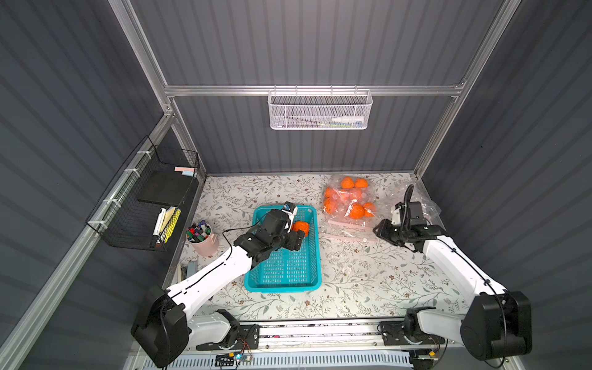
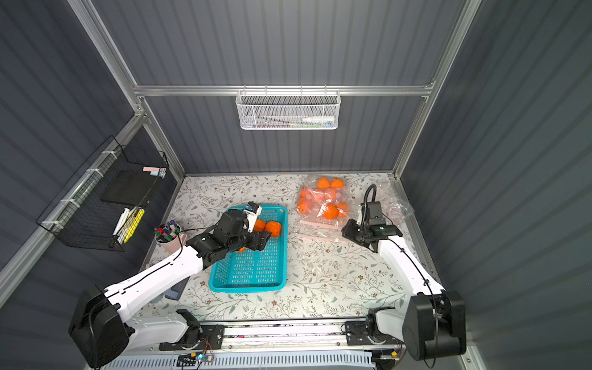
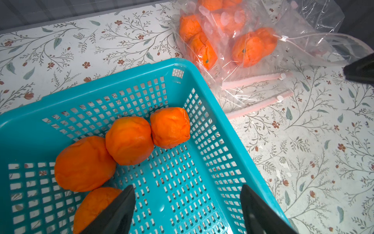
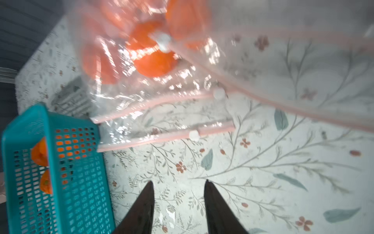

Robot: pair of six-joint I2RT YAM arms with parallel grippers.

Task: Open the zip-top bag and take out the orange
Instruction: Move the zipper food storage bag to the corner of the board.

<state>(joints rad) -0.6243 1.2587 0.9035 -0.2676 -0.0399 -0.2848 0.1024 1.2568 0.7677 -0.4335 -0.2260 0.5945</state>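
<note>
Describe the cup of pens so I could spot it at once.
Start at the flowered table and find the teal basket near its middle. The cup stands off to the basket's side, at the table's edge nearest the black wire rack. It is the only round pink container, stuffed with coloured markers.

You have bare tabletop [image 1: 368, 275] ahead of the right gripper [image 4: 178, 181], its jaws apart and empty. The teal basket [image 1: 315, 256] walls off the robot's left of it; piled zip-top bags [image 1: 349, 198] crowd the far side. Oranges [image 3: 129, 139] fill the basket's far end; its near half is free.
</note>
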